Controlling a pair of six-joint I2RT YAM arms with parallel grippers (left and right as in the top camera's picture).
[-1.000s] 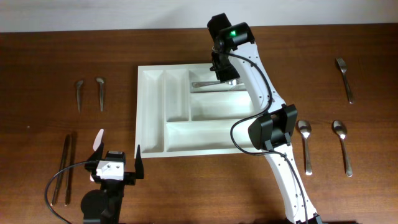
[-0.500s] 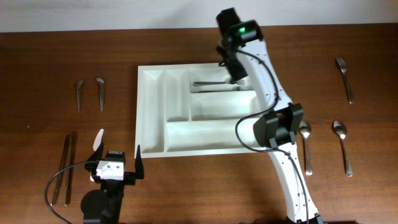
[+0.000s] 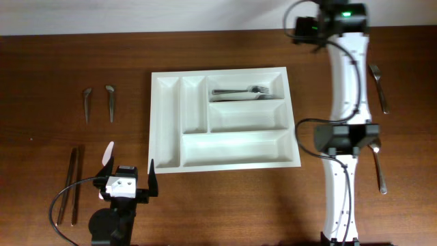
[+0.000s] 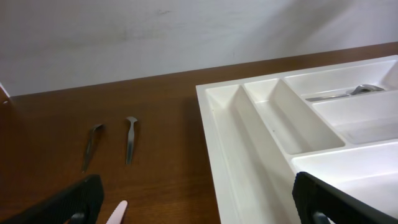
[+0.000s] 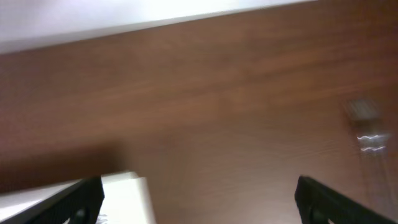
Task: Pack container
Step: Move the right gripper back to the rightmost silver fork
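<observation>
Fork [image 3: 239, 90] lengthwise in container's [image 3: 156, 123] far-right slot to fit; right gripper [image 5: 199, 205], left gripper [image 4: 199, 205] both gaping, empty, ready for more.

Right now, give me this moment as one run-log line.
container: forks in top long compartment, rest empty | left gripper: open, empty, by container's near-left corner | right gripper: open, empty, over table past far-right corner
</observation>
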